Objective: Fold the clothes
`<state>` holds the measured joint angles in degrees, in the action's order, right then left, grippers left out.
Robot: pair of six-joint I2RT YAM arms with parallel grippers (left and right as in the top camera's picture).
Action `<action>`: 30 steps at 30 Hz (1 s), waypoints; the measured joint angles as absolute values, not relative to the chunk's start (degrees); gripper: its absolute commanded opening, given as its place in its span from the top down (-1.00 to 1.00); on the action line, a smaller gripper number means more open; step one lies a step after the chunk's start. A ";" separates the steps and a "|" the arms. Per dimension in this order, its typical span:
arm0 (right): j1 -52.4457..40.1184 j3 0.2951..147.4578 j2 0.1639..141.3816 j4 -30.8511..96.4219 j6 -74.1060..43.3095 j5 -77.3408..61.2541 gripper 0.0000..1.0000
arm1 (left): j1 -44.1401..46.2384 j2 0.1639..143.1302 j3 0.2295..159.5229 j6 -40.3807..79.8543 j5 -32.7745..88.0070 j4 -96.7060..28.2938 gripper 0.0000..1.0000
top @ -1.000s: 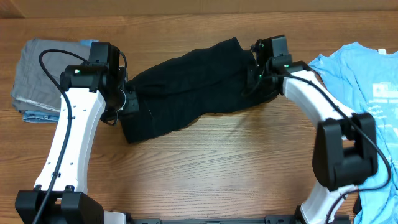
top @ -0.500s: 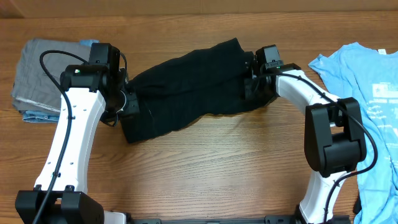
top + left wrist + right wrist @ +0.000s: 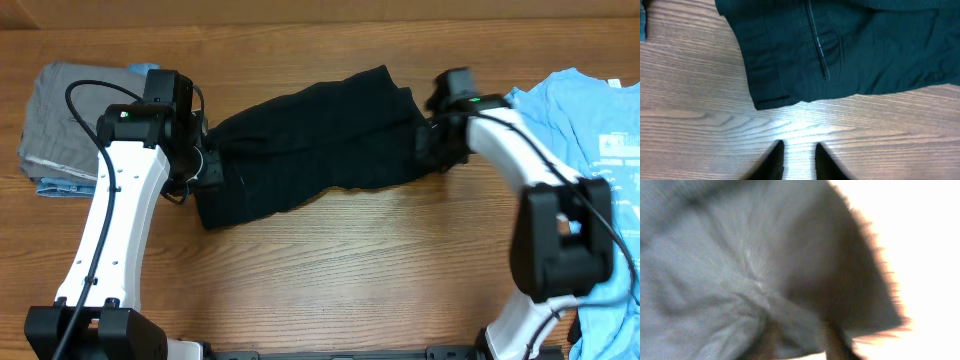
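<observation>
Black garment (image 3: 850, 45), hem clear of left gripper (image 3: 797, 161)

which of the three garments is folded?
The grey garment at far left: a compact folded stack. The black garment lies stretched out mid-table, the light blue T-shirt spread at right.

Garment (image 3: 320, 140) centre; folded pile (image 3: 60, 120) left; T-shirt (image 3: 572, 108) right.
</observation>
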<state>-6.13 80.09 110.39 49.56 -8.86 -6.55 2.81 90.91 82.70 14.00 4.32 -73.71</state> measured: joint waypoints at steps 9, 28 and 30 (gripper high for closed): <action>10.57 79.29 105.65 50.43 -1.37 -23.62 -0.71 | 2.90 90.91 82.70 13.43 4.51 -73.73 -0.39; 4.80 74.91 120.14 37.63 4.64 -38.83 0.79 | 2.90 90.91 82.70 13.41 4.51 -74.65 -0.38; 4.58 74.85 120.40 38.50 4.45 -38.65 0.90 | 2.90 90.91 82.70 13.41 4.54 -74.87 -0.39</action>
<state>4.58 74.85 120.40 38.50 4.45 -38.65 2.90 90.91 82.70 13.41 4.54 -74.87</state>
